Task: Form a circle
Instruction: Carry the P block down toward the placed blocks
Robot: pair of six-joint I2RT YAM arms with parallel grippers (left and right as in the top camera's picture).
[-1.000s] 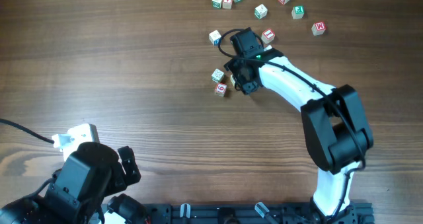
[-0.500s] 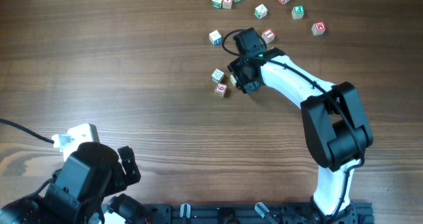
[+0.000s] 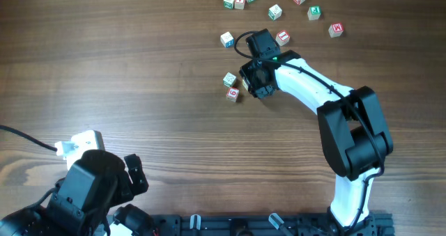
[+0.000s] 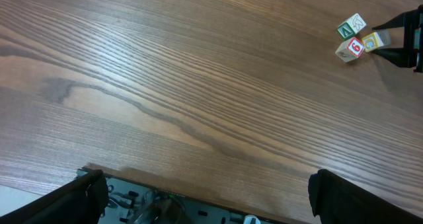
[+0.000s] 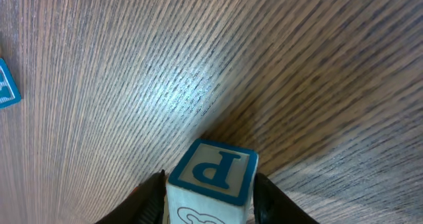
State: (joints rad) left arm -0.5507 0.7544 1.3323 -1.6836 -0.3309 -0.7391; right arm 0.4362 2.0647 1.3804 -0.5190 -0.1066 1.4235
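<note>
a white box point(image 3: 82, 142) sits on wooden table point(image 3: 139, 69).

Blue-P cube point(image 5: 211, 181), base out of frame

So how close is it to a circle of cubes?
Barely started. No ring yet: a green-marked cube and a red 6 cube sit together; the right hand has a blue P cube between its fingers beside them. The scattered cubes farther back are left.

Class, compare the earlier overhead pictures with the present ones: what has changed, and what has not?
The right gripper closed its fingers on the P block. The green-lettered cube, the red-lettered cube beside it and the open left gripper stayed put.
</note>
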